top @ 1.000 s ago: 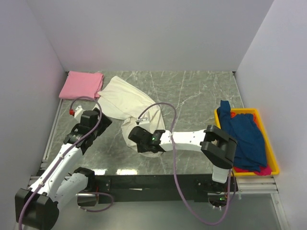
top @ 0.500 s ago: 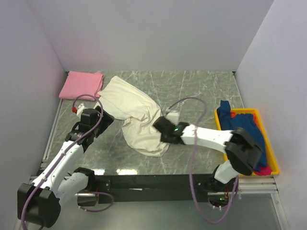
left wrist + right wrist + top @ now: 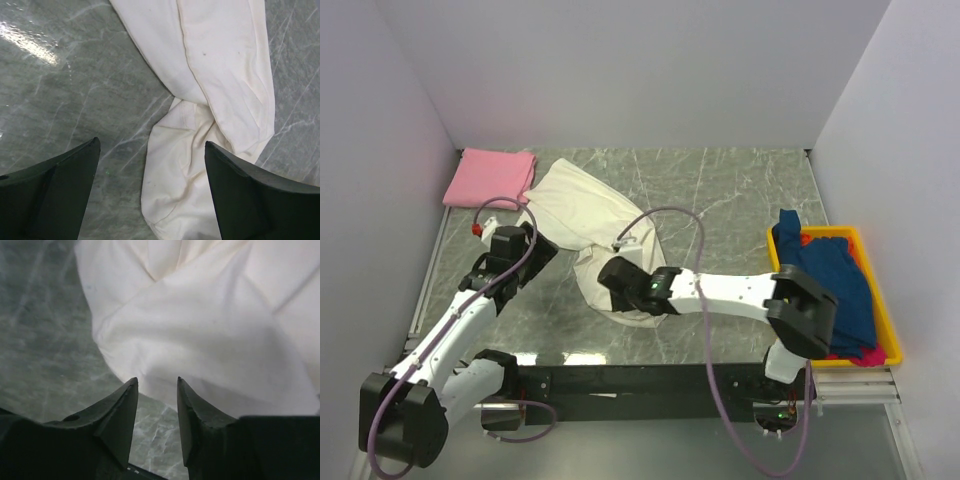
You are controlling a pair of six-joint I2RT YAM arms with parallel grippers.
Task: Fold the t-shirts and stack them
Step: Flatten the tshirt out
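A cream-white t-shirt (image 3: 588, 215) lies crumpled and twisted on the marble table, running from the far left toward the near middle. My left gripper (image 3: 528, 250) hovers at its left side, jaws wide open and empty, and the shirt's twisted waist (image 3: 200, 115) shows between the fingers (image 3: 151, 142). My right gripper (image 3: 611, 279) is low at the shirt's near end (image 3: 200, 335), jaws a little apart (image 3: 157, 381), tips at the cloth's edge and holding nothing. A folded pink t-shirt (image 3: 490, 177) lies at the far left corner. Dark blue (image 3: 830, 285) and magenta (image 3: 865, 354) t-shirts lie in the bin.
A yellow plastic bin (image 3: 886, 322) stands at the right edge of the table. White walls close in the left, far and right sides. Purple cables loop above both arms. Bare marble (image 3: 720, 200) lies between the cream shirt and the bin.
My right gripper swung right across the shirt's near end, then came back left to its near edge. The shirt's near end has spread out a little. My left arm has hardly moved.
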